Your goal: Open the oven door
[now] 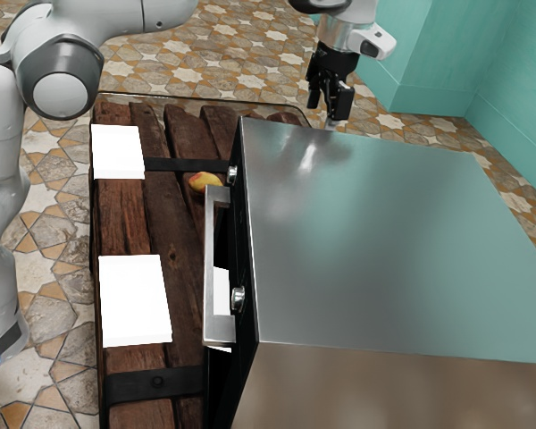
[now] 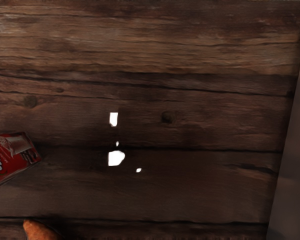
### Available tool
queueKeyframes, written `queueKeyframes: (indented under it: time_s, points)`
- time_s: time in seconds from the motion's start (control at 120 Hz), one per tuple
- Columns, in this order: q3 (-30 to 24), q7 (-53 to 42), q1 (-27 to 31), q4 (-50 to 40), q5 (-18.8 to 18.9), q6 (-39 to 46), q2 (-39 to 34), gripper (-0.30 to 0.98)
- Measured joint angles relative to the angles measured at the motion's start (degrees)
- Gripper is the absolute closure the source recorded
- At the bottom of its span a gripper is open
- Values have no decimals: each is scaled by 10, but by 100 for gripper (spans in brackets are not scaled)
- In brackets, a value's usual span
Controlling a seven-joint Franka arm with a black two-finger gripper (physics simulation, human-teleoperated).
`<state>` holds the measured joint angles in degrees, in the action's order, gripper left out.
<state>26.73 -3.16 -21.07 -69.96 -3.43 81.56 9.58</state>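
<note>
Plank table (image 1: 184, 268), oven handle (image 1: 209, 277) crosswise, robot-side

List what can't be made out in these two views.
Inside of the oven: exterior view, hidden by its own top and side.
Part of the fruit: exterior view, behind the handle.
Part of the arm: exterior view, cut by the top edge.
Rest of the red box: wrist view, cut by the picture edge.
Orange thing, identity unclear: wrist view, cut by the edge.

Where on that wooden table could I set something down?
Bare planks show between the two white rectangles, and between the larger one and the oven handle. It looks crowded where the fruit lies by the handle's end.
</note>
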Motion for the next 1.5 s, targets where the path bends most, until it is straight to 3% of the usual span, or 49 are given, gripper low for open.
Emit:
queueKeyframes:
  time_s: [0.208, 0.317, 0.433, 0.467, 0.508, 0.575, 0.608, 0.65, 0.7, 0.75, 0.892, 0.975, 1.058, 1.275, 1.5]
  points:
    - [0, 0, 0, 2, 0, -1, -1, 0]
    - [3, 0, 0, 62, 1, -14, -14, 0]
    - [-1, 0, -13, 127, 12, -27, -91, 0]
    - [-44, -7, 18, 132, 40, -27, -128, 0]
    - [-172, -38, 96, 136, 96, -17, -163, 0]
    - [-375, -92, 27, 137, 177, -7, -185, 0]
    - [-450, -116, 2, 136, 205, -4, -189, 0]
    - [-520, -145, -6, 131, 231, -9, -202, 0]
    - [-557, -176, -6, 62, 242, -9, -256, 0]
    - [-544, -205, -12, -82, 228, 21, -355, 0]
    - [-453, -275, -125, -412, 202, 153, -557, 0]
    - [-480, -309, -145, -520, 198, 226, -641, 0]
    - [-499, -340, -143, -605, 196, 296, -681, 0]
    - [-498, -406, -111, -680, 203, 466, -640, 0]
    - [-471, -454, -106, -703, 206, 518, -630, 0]
